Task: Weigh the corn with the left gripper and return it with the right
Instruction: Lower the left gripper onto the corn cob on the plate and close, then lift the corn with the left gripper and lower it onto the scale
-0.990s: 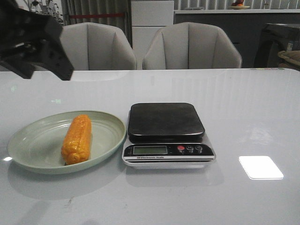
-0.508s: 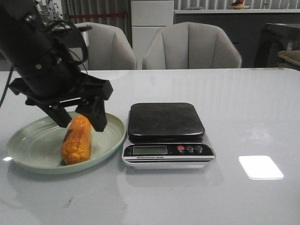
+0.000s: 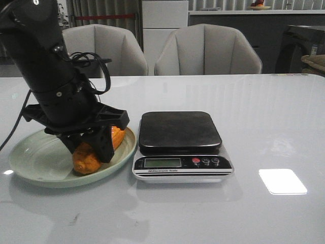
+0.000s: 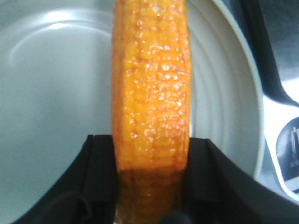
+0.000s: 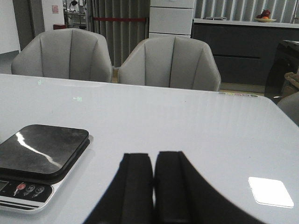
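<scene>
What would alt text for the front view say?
A large black left gripper reaches down around an orange corn lying in a pale green plate on a white table. A kitchen scale with an empty black platform sits beside the plate.

Orange-yellow corn (image 4: 150,93) lies in the plate (image 3: 30,168); left pincer (image 3: 91,147) straddles it.

Hid most of the corn (image 3: 94,155) behind the left gripper (image 3: 91,147) in the front view. Cropped both cob ends in the wrist view. Rendered the scale (image 3: 180,147) display unreadable.
</scene>
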`<state>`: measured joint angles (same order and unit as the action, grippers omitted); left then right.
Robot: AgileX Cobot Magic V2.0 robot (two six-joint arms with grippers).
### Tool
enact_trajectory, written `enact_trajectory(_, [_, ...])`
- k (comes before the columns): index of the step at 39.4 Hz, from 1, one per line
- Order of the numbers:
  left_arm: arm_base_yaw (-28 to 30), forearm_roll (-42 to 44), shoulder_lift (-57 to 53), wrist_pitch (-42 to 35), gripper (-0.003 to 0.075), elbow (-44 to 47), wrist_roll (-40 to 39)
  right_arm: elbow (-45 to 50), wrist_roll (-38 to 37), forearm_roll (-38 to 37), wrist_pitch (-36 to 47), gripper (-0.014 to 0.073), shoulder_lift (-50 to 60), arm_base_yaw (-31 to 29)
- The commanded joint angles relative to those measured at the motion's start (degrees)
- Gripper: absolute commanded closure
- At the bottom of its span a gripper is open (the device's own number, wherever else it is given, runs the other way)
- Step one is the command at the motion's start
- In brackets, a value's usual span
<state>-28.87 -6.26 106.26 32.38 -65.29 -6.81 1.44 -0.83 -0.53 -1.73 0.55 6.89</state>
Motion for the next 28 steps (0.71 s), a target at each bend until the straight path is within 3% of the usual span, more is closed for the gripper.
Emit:
enact_trajectory(1, [-0.21, -0.63, -2.19, -1.61, 0.0606, -1.57, -0.44, 0.63, -0.10, -0.63, 4.81, 0.0417, 1.07, -0.36])
enact_trajectory(12, [-1.04, -2.06, -3.42, -0.84, 0.0607, -8.83, -0.44, 0.63, -0.10, -0.63, 4.81, 0.0417, 1.07, -0.36])
enact_trajectory(19, [-3.61, -6.89, -3.40, -2.86, 0.0606, -13.99, -0.44, 0.63, -0.10, -0.63, 4.81, 0.0417, 1.07, -0.36])
enact_trajectory(28, [-6.08, -16.74, -0.12, -7.17, 0.0603, -14.27, -0.44, 0.63, -0.10, -0.63, 4.81, 0.0417, 1.07, -0.36])
